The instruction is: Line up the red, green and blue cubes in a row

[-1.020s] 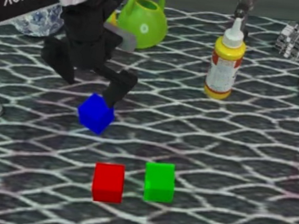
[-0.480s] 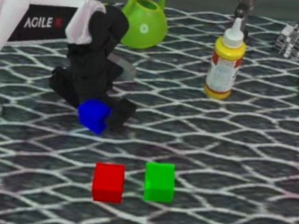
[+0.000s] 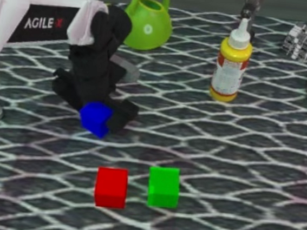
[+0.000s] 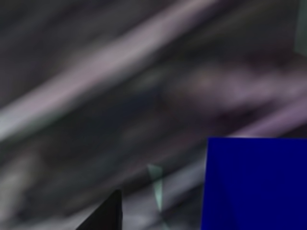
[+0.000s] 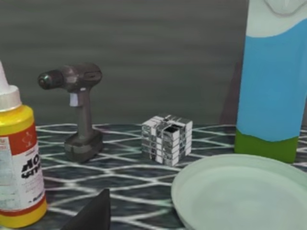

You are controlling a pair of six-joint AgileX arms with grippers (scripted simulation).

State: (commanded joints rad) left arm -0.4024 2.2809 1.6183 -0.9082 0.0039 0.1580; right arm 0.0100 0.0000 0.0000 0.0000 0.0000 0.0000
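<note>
2 cubes, the red cube point(image 3: 110, 186) and green cube point(image 3: 163, 186), already sit side by side, while the blue cube point(image 3: 95, 118) lies well behind the red one. Since 1.0 s ago the left gripper point(image 3: 96, 112) has dropped over the blue cube and settled; its fingers are still open around it. Right gripper is out of the top view; its fingers' state I cannot tell.

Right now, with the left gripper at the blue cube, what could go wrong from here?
The left gripper straddles the blue cube, which sits turned at an angle, so a corner grip could slip or twist. The red cube and green cube already sit side by side; setting the blue one down beside them could knock the row crooked. The right gripper is out of the top view.
</note>
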